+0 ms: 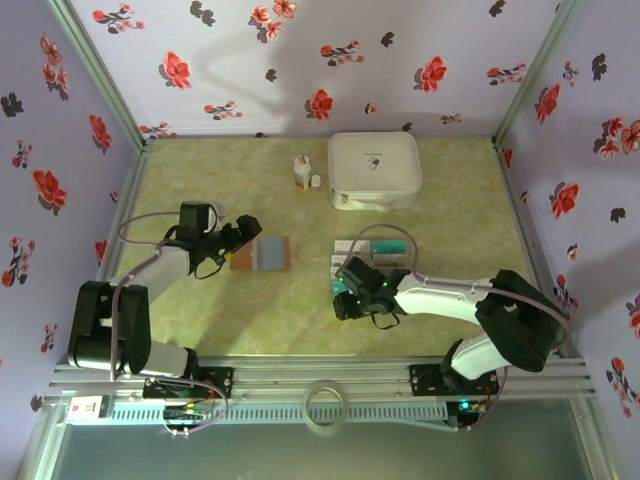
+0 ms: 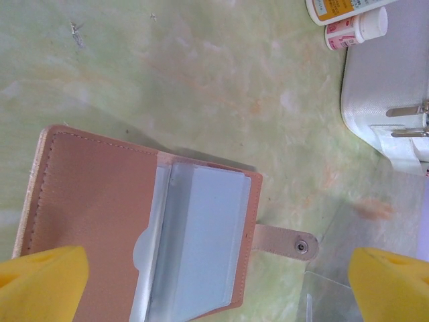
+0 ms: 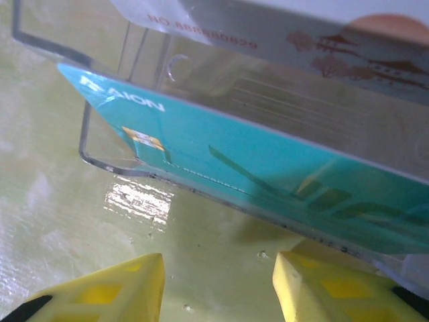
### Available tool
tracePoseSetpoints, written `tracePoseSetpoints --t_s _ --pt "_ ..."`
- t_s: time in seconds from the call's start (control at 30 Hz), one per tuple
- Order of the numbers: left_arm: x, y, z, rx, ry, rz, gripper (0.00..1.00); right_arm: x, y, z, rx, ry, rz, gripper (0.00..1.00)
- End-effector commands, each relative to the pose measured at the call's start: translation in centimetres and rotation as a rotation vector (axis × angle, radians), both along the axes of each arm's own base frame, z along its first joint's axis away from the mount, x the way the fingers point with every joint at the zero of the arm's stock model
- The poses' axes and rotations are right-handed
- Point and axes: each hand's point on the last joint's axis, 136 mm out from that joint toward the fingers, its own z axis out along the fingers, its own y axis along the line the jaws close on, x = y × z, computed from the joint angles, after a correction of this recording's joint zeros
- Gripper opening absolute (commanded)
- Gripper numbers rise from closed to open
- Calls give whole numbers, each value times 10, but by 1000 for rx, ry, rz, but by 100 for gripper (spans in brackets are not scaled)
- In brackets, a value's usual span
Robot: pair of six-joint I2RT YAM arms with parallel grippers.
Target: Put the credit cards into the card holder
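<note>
Meanwhile, left gripper [image 2: 219,282] wide open, empty, over card holder [image 2: 94,194].

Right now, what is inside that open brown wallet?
The card holder lies open, showing clear plastic sleeves over a pale blue-grey face. The top sleeve looks empty; anything tucked beneath it is covered.

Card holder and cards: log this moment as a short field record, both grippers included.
card holder: open, lying flat on the table, pale sleeves facing up
teal card: in the clear stand
white card: behind the teal card
left gripper: open wide, over the card holder
right gripper: open, empty, facing the teal card
</note>
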Motion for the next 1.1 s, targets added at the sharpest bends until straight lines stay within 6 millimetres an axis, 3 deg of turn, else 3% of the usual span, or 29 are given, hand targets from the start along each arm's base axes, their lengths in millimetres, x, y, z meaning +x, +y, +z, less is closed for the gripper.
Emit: tracePoseSetpoints --t_s 0.0,0.63,1.07 --pt "0 -4 13 -14 -18 -10 100 31 -8 -1 -35 -91 -73 48" --pt "-1 -7 19 -17 -32 -15 100 92 -32 -1 -76 -123 -145 47" --pt "-3 -8 19 -15 -32 -17 100 135 -25 1 -40 -143 -217 45"
